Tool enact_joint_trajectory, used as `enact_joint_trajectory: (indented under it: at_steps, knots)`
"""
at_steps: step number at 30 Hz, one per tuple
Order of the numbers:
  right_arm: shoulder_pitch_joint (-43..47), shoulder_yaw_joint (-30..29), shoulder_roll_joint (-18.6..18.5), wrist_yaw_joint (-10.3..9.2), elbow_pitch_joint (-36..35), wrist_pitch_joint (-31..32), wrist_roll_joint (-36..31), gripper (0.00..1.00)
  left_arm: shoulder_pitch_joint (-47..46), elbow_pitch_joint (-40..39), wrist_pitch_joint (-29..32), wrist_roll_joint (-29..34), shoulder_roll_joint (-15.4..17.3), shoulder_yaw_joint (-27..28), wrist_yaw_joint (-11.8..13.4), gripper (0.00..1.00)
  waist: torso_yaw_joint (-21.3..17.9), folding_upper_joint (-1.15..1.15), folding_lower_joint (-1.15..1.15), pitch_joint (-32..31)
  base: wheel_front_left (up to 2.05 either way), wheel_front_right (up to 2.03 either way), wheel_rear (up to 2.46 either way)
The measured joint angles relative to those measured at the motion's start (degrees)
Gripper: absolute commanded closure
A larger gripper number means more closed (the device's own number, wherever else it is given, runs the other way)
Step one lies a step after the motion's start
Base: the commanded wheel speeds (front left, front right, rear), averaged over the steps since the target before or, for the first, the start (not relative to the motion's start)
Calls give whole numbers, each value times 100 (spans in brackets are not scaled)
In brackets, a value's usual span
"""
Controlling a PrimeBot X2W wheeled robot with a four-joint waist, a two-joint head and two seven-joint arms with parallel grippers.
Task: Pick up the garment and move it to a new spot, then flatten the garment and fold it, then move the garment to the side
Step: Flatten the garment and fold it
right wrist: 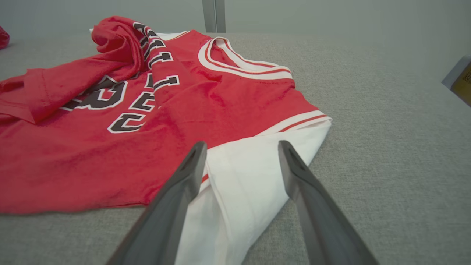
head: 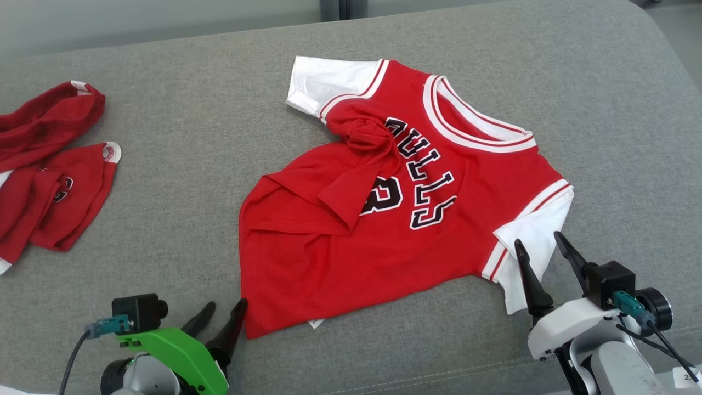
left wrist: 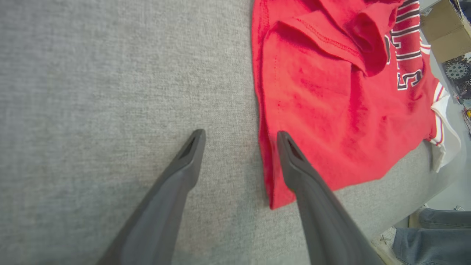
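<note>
Grey woven cloth covers the desk. Mid-surface lies the garment, a red jersey with white sleeves and black lettering, one side rumpled across its chest. The left claw gapes at the hem corner and the right claw gapes over a white sleeve. The left wrist view adds a cardboard box. The head view adds other red clothes.

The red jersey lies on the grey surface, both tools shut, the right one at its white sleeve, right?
No: both tools are open. The wrist views show the left tool and right tool with jaws apart. The rest holds.
</note>
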Motion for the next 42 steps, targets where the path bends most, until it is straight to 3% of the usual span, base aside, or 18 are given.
enact_joint_trajectory:
  at_steps: [7, 26, 27, 28, 29, 30, 31, 42]
  knots:
    - [-1, -10, 2, 1, 103, 0, 0, 0, 388, -391, 236, -355, -177, -186, -41, 0, -21, 0, 0, -15, 0, 0, 0]
    - [-142, 30, 24, 51, 179, 0, 1, 0, 464, -742, 297, -297, -192, -196, 49, 3, -5, 0, 0, 78, 0, 0, 0]
    - [-142, 25, 26, 51, 183, 0, 1, 0, 443, -747, 298, -296, -193, -203, 49, 11, -14, 0, 0, 83, 0, 0, 0]
    - [-142, 23, 26, 51, 188, 0, 1, 0, 426, -757, 300, -285, -193, -203, 49, 26, -22, 0, 0, 88, 0, 0, 0]
    - [-143, 31, 26, 52, 197, 0, 1, 0, 416, -775, 301, -277, -193, -197, 70, 53, -33, 0, 0, 92, 0, 0, 0]
    - [-145, 47, 31, 52, 203, 0, 1, 0, 415, -801, 302, -274, -191, -192, 88, 68, -48, 0, 0, 97, 0, 0, 0]
    - [-146, 53, 41, 52, 204, 0, 1, 0, 413, -843, 303, -263, -191, -201, 93, 99, -66, 0, 0, 105, 0, 0, 0]
    - [-150, 15, 81, 51, 247, 0, 16, 0, -329, -1143, 606, 109, -134, -479, 69, 100, -144, 0, 0, 168, 0, 0, 0]
